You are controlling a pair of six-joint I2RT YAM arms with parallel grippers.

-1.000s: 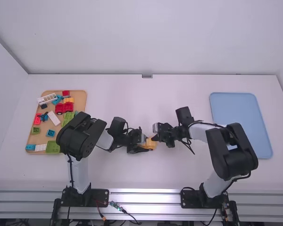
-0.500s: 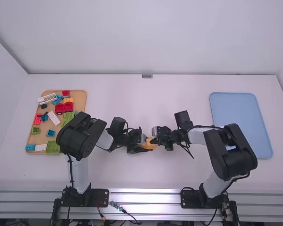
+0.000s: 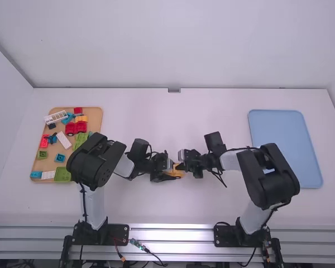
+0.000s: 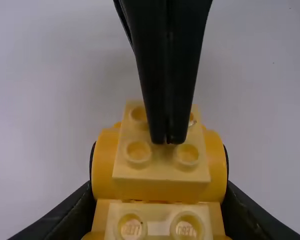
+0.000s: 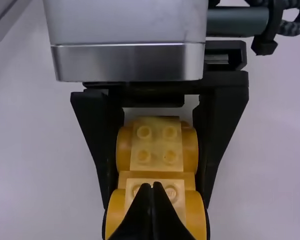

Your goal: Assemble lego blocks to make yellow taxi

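Note:
My left gripper [image 3: 172, 172] is shut on the yellow wheeled lego piece [image 3: 177, 173] just below the middle of the high view. In the left wrist view the fingers of my left gripper [image 4: 159, 172] flank the yellow piece [image 4: 161, 186], pressing its rounded sides, studs facing the camera. Across from it, my right gripper [image 3: 181, 166] meets the same piece from the right. In the right wrist view my right gripper [image 5: 152, 185] is shut with nothing between its fingers, its tips over the studs at the nearer end of the yellow piece [image 5: 157, 155].
At the left, a tan board [image 3: 99, 117] carries red, green, blue, white and yellow-orange blocks, with the left arm's elbow close to its lower right corner. A blue tray [image 3: 282, 134] lies at the right, beyond the right arm.
My right gripper has shifted a little to the left over the yellow piece, and its arm has leaned slightly left with it. The left arm has stayed still, holding the piece.

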